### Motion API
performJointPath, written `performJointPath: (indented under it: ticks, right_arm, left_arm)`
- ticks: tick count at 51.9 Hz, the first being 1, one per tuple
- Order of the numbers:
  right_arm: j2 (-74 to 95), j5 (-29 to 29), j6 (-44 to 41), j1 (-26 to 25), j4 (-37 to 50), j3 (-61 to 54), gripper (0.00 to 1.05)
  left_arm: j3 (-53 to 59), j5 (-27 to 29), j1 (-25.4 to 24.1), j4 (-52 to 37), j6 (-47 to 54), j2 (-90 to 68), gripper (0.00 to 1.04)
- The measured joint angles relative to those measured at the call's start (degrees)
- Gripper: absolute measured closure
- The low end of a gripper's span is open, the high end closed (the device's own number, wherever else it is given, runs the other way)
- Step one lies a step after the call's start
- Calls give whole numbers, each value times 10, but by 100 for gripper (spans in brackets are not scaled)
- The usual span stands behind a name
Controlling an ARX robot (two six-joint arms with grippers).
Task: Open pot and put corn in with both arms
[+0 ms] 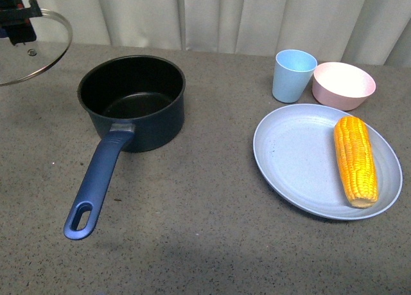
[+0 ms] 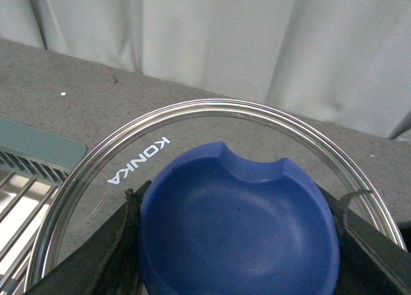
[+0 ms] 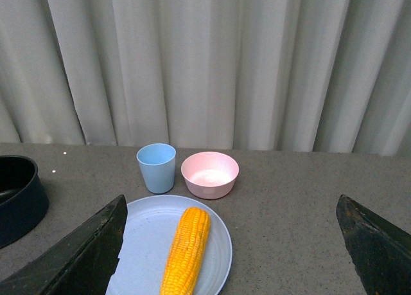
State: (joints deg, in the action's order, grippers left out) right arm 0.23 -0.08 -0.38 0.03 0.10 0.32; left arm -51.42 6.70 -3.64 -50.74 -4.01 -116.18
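While the round glass lid [image 1: 38, 57] is held clear of the grey tabletop [image 1: 205, 243] at the upper left of the front view, the dark navy-blue round saucepan [image 1: 131, 105] stands open at left centre. Its long blue handle [image 1: 96, 186] is pointed toward the lower left. The lid's blue knob [image 2: 237, 224] is pinched between the left fingers [image 2: 96, 259], one on each side. The right fingers [image 3: 77, 256] are spread wide and empty, apart from the yellow-orange corn cob [image 1: 355, 161]. The cob lies on the right part of a pale grey-blue round plate [image 1: 289, 160] at the right of the front view, well apart from the saucepan.

Several failures are judged possible. The smooth knob could slip from the pinch, and the glass lid would then be dropped onto the tabletop or the metal rack [image 2: 19, 198] near it. The cob, being round, could be rolled or squeezed out if it is pinched off centre. A light blue cup [image 1: 293, 75] and a pink bowl [image 1: 343, 84] stand just behind the plate and could be knocked by a deep approach. The cob could also be caught across the saucepan's rim unless it is tilted in.
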Motion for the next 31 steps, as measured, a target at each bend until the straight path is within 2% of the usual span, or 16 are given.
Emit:
performJointPath:
  ticks: [8,31]
  right_arm:
    - [0,0,0,0,0,0,9]
    - [0,0,0,0,0,0,9]
  left_arm:
    - [0,-12,-16,-20,5,-39,42]
    - [-27,-7,-12,-49,3,-171,42]
